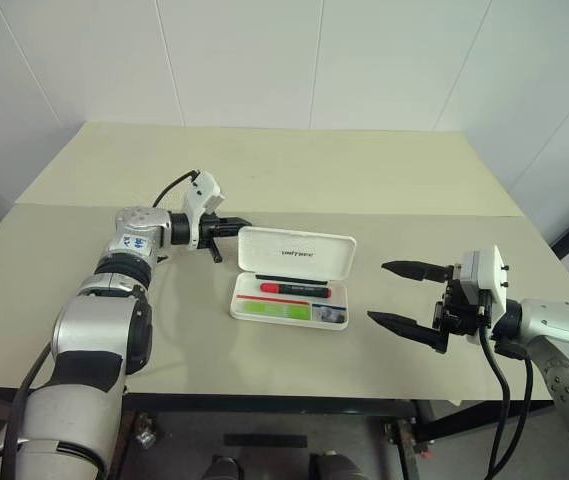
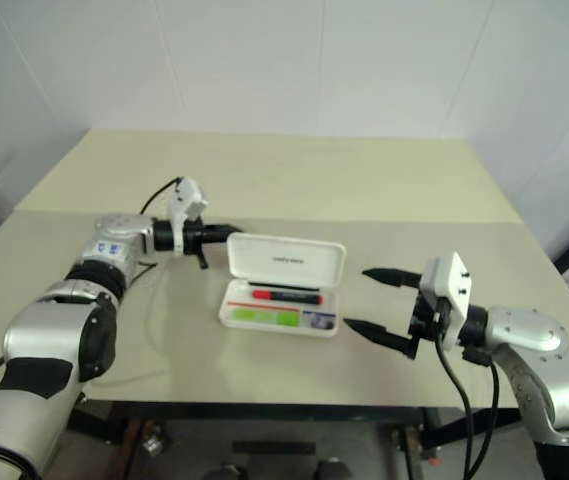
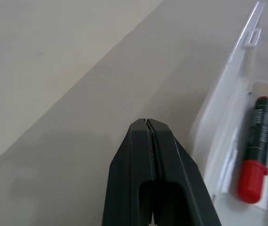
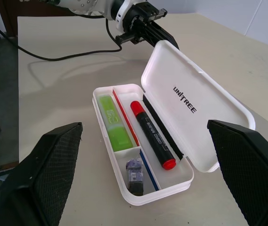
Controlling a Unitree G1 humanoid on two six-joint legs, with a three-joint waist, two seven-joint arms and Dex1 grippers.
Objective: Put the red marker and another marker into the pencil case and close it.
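Right tool [image 1: 402, 294] gapes beside the pencil case [image 1: 294, 278], apart.

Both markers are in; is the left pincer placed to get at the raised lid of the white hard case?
Probably yes: the shut left pincer sits just behind the raised lid of the white hard case, at its corner, nothing between them.

Beige table [image 1: 294, 170] set against white wall [image 1: 264, 60]. Small dark object [image 4: 134, 175] near table's front edge, beyond resolution to identify.
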